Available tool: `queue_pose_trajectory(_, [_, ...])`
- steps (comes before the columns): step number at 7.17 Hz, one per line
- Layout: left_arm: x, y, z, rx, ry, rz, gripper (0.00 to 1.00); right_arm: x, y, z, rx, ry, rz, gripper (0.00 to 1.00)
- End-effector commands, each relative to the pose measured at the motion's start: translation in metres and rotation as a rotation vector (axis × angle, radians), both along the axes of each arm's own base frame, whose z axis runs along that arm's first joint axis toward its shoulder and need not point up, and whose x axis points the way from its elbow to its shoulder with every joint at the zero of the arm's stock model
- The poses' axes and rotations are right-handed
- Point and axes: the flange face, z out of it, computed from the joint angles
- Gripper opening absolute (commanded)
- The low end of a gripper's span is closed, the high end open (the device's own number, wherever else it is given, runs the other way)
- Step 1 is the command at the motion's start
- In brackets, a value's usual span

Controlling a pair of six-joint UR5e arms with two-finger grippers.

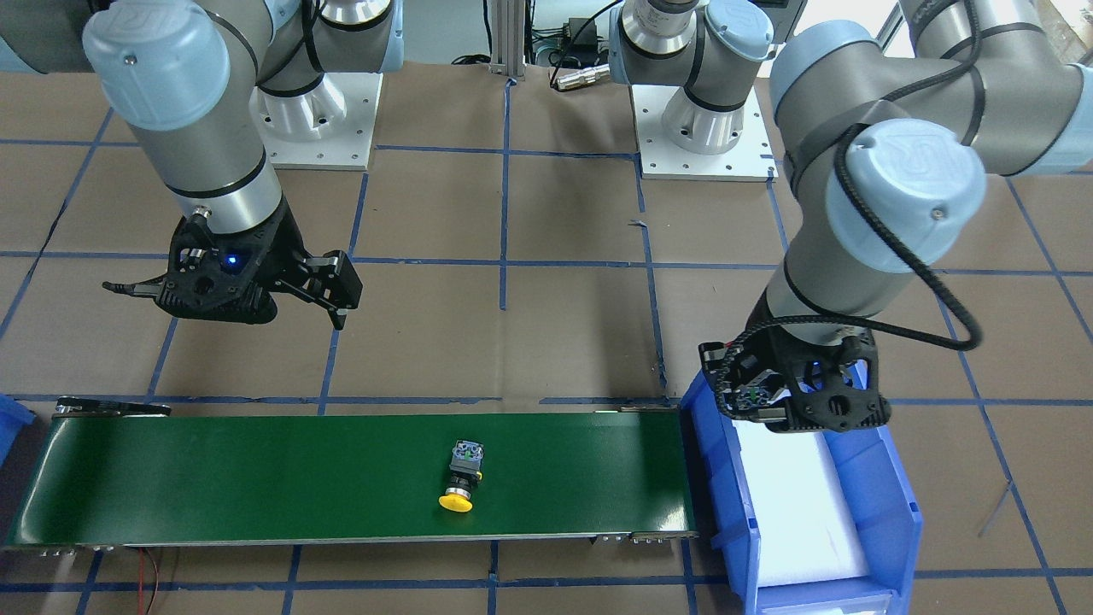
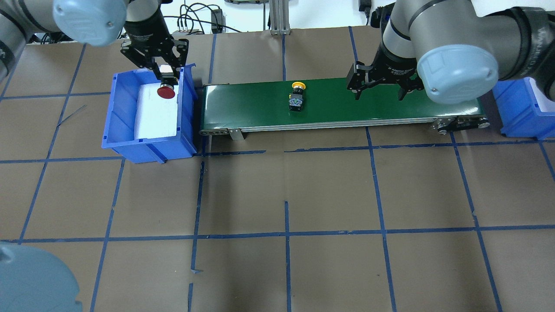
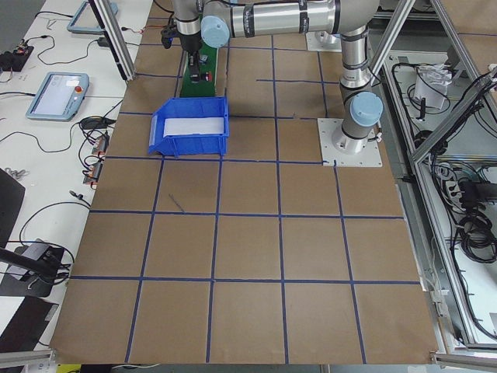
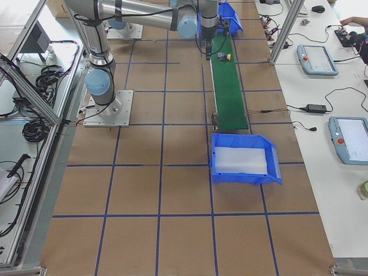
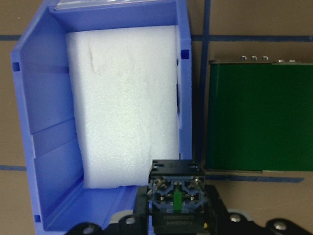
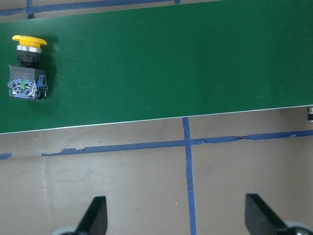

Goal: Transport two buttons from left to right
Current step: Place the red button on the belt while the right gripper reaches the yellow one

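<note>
**One button on the belt, one in the left hand**

The left hand is clenched on the red button and holds it over the blue bin at the left end of the counter. The button hangs above the near part of the white foam pad that lines the bin. In the left wrist view its grey-green terminal block faces the camera, and the red cap is at the lower end.

The yellow button lies on its side about a third of the way along the green belt from its left end, with its cap toward the belt's far edge, away from the robot.

The right hand is released, its fingers spread wide with nothing between them. It hovers over the right part of the belt, well to the right of the yellow button. A second blue bin stands just beyond the belt's right end.
</note>
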Motion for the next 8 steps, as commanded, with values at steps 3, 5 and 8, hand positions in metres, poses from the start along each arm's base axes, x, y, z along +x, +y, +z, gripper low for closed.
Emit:
queue_pose_trajectory(3, [-0.056, -0.048, -0.1, -0.062, 0.091, 0.01, 0.38, 0.047, -0.033, -0.026, 0.025, 0.011, -0.053, 0.99])
queue_pose_trajectory(5, [-0.07, -0.052, -0.122, -0.057, 0.096, 0.013, 0.38, 0.075, -0.044, -0.057, -0.001, 0.022, -0.078, 0.98])
queue_pose_trajectory(8, [-0.08, -0.053, -0.123, -0.084, 0.097, 0.012, 1.0, 0.1, -0.075, -0.078, -0.01, 0.021, -0.116, 0.98])
